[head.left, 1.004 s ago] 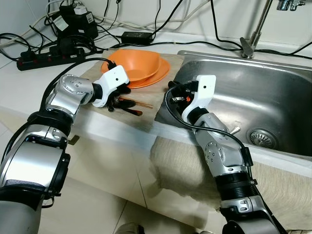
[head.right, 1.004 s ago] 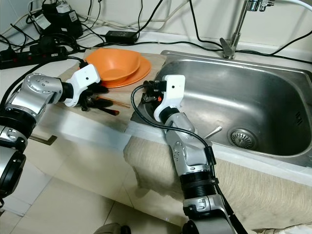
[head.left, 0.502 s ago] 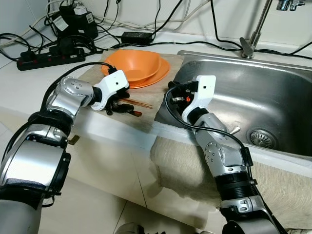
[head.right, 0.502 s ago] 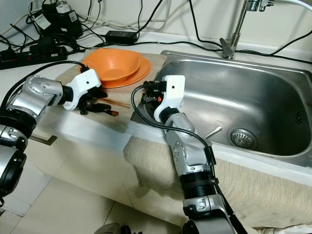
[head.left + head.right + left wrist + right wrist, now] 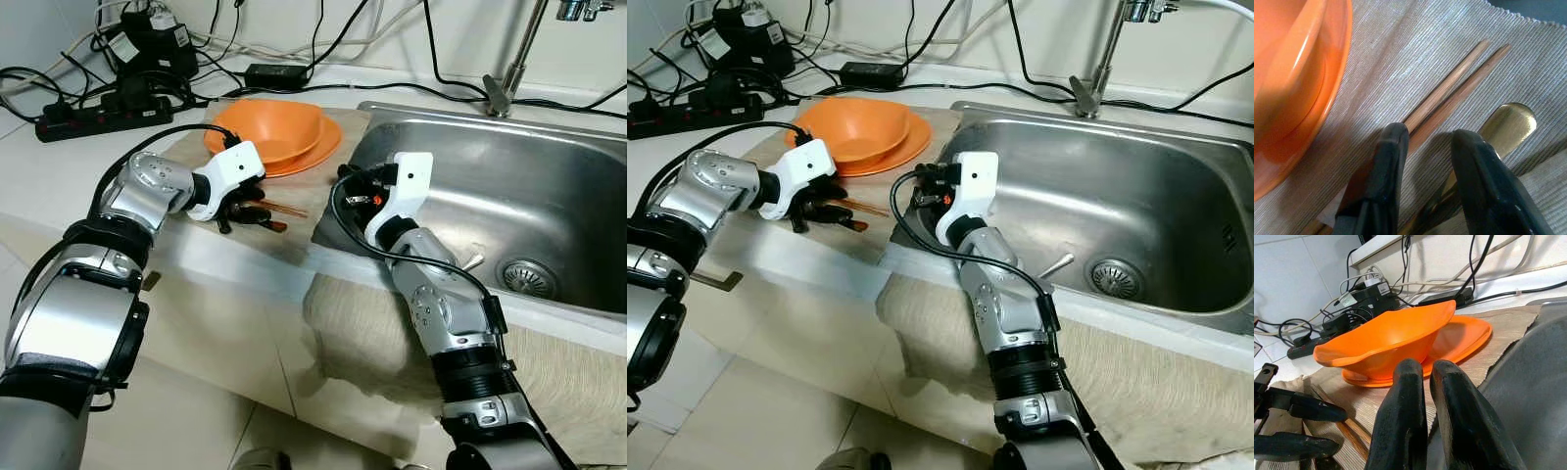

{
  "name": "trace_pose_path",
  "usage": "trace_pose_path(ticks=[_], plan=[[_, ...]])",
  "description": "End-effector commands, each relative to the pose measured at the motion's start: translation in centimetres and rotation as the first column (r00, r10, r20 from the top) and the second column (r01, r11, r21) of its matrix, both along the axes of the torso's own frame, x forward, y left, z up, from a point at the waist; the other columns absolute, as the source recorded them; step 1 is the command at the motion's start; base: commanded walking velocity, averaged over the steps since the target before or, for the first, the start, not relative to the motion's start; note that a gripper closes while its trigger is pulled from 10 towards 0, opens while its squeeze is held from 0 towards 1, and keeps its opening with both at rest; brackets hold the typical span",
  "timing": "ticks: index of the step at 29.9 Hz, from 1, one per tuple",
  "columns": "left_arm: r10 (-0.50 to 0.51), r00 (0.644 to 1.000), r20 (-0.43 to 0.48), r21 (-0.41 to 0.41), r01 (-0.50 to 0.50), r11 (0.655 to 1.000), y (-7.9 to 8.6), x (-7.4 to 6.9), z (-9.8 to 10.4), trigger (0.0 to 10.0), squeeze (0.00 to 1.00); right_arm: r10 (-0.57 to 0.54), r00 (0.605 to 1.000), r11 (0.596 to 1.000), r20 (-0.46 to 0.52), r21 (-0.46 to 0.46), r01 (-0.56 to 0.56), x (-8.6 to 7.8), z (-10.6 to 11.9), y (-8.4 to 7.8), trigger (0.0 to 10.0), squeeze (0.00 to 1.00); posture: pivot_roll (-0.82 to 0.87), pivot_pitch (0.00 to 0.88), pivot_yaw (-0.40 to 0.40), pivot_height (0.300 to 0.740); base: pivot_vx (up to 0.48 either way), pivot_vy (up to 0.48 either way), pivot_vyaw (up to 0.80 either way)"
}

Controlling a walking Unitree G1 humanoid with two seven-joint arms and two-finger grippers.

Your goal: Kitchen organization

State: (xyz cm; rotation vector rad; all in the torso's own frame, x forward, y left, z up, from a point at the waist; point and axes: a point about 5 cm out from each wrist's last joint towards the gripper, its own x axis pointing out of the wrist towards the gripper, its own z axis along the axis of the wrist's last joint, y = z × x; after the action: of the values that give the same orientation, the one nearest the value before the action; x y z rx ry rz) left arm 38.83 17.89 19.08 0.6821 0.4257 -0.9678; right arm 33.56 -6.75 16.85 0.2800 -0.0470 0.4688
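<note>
Since a second ago, left hand [image 5: 1422, 142] has moved closer to the chopsticks [image 5: 1449, 95] on the mat [image 5: 1400, 44]; its fingers are open around them. Beside it stands the bowl [image 5: 271, 130]. Right hand [image 5: 1422, 377] is closed at the sink [image 5: 549, 196] edge.

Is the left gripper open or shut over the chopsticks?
Open. The left gripper has its fingers apart, with the chopsticks lying on the mat between them.
</note>
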Motion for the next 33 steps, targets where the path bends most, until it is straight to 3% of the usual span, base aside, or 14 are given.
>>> trace_pose_path(ticks=[1, 16, 22, 28, 31, 33], plan=[[-0.003, 0.999, -0.032, 0.022, 0.004, 1.000, 0.0, 0.0, -0.2, 0.0, 0.00, 0.001, 1.000, 1.000, -0.007, -0.001, -0.001, 0.0, 0.0, 0.1, 10.0, 0.00, 0.06, 0.010, 0.104, 0.740, 0.000, 0.000, 0.00], [0.016, 1.000, 0.011, -0.019, -0.015, 1.000, -0.2, 0.3, 0.4, 0.0, 0.00, -0.001, 1.000, 1.000, -0.015, -0.003, 0.001, 0.0, -0.1, 0.1, 10.0, 0.00, 0.06, 0.016, 0.104, 0.740, 0.000, 0.000, 0.00], [0.021, 0.998, 0.065, -0.086, -0.015, 0.996, -0.5, 0.7, 2.3, 0.0, 0.00, -0.002, 1.000, 1.000, -0.015, -0.004, 0.002, 0.0, -0.2, 0.1, 10.0, 0.00, 0.05, 0.012, 0.102, 0.740, 0.000, 0.000, 0.00], [-0.021, 0.986, 0.164, -0.168, 0.049, 0.984, -1.4, 1.1, 6.1, 0.0, 0.00, -0.002, 1.000, 1.000, -0.017, -0.006, 0.002, -0.1, -0.3, 0.0, 10.0, 0.00, 0.06, 0.006, 0.100, 0.740, 0.000, 0.000, 0.00], [-0.042, 0.980, 0.194, -0.159, 0.073, 0.984, -1.4, 1.0, 6.7, 0.0, 0.00, -0.002, 1.000, 1.000, -0.018, -0.007, 0.002, -0.1, -0.4, 0.0, 10.0, 0.00, 0.06, 0.005, 0.100, 0.740, 0.000, 0.000, 0.00], [-0.025, 0.973, 0.231, -0.078, 0.044, 0.996, -0.8, 1.1, 6.1, 0.0, 0.00, 0.000, 1.000, 1.000, -0.020, -0.006, 0.000, -0.1, -0.4, 0.1, 10.0, 0.00, 0.06, 0.002, 0.099, 0.740, 0.000, 0.000, 0.00]])
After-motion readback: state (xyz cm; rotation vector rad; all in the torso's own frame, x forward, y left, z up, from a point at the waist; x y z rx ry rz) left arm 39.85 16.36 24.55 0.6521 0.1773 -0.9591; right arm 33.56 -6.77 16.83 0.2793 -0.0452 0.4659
